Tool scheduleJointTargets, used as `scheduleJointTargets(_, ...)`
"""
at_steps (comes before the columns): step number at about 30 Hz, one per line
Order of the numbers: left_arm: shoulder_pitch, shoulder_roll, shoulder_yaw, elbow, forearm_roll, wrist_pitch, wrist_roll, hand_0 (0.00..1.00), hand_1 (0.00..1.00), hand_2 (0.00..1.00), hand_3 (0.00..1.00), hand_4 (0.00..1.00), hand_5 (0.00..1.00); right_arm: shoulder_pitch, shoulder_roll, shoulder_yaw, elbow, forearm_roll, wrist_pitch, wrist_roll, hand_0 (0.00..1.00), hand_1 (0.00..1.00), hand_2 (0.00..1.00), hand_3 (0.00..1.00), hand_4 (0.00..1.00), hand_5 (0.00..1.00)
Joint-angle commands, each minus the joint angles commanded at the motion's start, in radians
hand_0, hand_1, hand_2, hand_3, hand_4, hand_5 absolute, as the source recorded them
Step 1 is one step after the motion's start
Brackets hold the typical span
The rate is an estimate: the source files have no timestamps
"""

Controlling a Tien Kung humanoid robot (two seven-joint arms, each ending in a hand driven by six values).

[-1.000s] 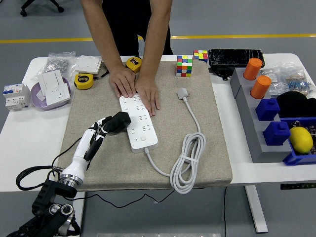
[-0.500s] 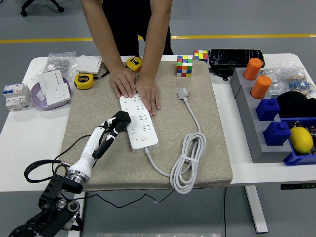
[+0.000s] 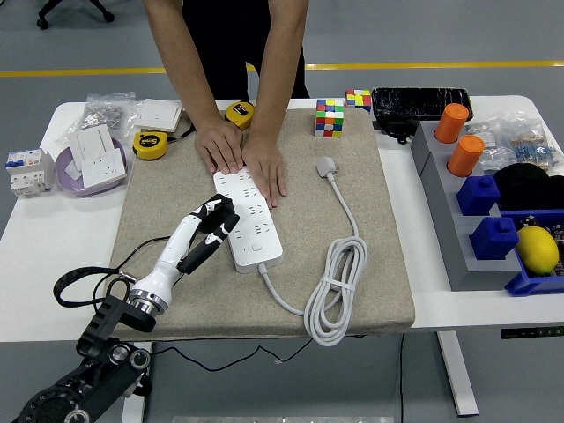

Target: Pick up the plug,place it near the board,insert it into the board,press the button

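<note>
A white power strip [image 3: 248,220] lies on a tan mat [image 3: 159,189] in the middle of the white table [image 3: 44,238]. The robot's left hand [image 3: 208,225] reaches in from the lower left and sits at the left edge of the strip. Its fingers are wrapped tight around a black plug [image 3: 221,219], and the plug is touching the strip's left side, about halfway along it. I cannot tell if the plug's pins are inside a socket. A thin black cord [image 3: 84,286] loops over the table near the robot's wrist.

A person stands at the far side of the table. Both of the person's hands [image 3: 242,154] press flat on the far end of the strip — fingers spread out, side by side.

The strip's own white cable [image 3: 335,291] runs out from its near end, curls into a bundle near the front of the mat, then goes up to a white plug head [image 3: 327,166] lying loose on the mat, to the right of the strip.

Two colourful puzzle cubes [image 3: 330,117] sit at the far edge of the mat. Two yellow tape measures [image 3: 151,144] lie at the far left — one near a purple dish [image 3: 66,172] with a white wall socket in it. At the right is a grey rack [image 3: 441,207] with orange and blue blocks, and a yellow lemon [image 3: 538,248] in a blue bin.
</note>
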Motion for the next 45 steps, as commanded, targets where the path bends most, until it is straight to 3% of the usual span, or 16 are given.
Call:
scheduleJointTargets(5,-0.015,0.006,0.003,0.002,0.085,-0.007,0.016,0.998,0.977,0.922,0.864,0.998,0.998,0.0,-0.002,-0.002,0.0,-0.001,0.0,-0.001,0.787,0.695,0.706,0.748,0.998,0.983)
scheduleJointTargets(14,-0.029,0.014,0.023,0.014,0.142,-0.03,0.047,0.998,0.978,0.922,0.864,0.998,0.998,-0.003,-0.005,-0.006,0.0,0.001,-0.001,-0.001,0.788,0.695,0.706,0.748,0.998,0.983)
scheduleJointTargets(45,-0.079,0.011,0.1,0.029,0.188,-0.052,0.076,0.998,0.976,0.921,0.868,0.998,0.998,0.001,-0.007,-0.002,0.0,0.001,0.0,0.0,0.787,0.695,0.706,0.748,0.998,0.981)
